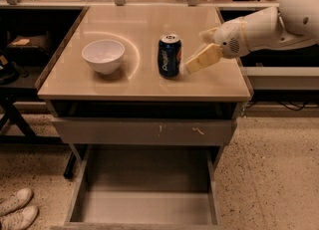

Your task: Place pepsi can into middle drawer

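Camera view: the task is at its very start. The pepsi can (169, 56) stands upright on the table (144, 25), a little above the middle of the frame, to the right of the white bowl (103, 56) and apart from it. Nothing has lifted it. The middle drawer (144, 186) is at the bottom of the frame, pulled well out with its flat grey floor bare, so it looks ready to receive the can. Between it and the table top is the drawer with the scratched front (144, 132).

By my judgement, nearly all the work is left: taking hold of the can, carrying it forward over the table's front edge, lowering it past the scratched front, and setting it on the drawer floor.

The arm (269, 25) comes in from the upper right of the frame and slopes down and to the left, low over the right part of the table. The gripper (199, 59) is at its end, just beside the can's right side and about level with the can's lower half. It is very near, but I cannot tell whether it touches. It holds nothing — it is fully open. The pose reads as an approach from the side, with the grasp not yet made.
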Motion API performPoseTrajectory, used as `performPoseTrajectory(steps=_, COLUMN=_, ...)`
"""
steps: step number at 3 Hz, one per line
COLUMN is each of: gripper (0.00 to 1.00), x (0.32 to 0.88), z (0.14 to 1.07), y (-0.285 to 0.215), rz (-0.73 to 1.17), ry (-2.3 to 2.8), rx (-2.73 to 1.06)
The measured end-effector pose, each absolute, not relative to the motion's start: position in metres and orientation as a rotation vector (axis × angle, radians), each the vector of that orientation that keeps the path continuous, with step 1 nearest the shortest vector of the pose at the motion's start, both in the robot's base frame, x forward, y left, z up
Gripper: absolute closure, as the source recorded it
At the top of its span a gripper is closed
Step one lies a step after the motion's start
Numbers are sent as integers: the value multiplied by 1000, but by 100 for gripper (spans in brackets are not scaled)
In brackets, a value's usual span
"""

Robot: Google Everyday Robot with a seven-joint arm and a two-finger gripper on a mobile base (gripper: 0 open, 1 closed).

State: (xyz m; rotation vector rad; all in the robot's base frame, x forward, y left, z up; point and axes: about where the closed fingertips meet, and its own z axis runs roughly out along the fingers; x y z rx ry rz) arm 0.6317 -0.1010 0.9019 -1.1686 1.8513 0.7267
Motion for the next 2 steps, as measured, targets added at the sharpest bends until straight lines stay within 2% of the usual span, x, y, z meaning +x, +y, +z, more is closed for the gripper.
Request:
performPoseTrajectory(steps=1, gripper=0, x=637, z=886, y=-59, rz=808, ry=1773, rx=-1210)
performPoseTrajectory(steps=2, gripper=0, x=641, z=889, y=-56, rz=804, ry=1765, rx=-1219)
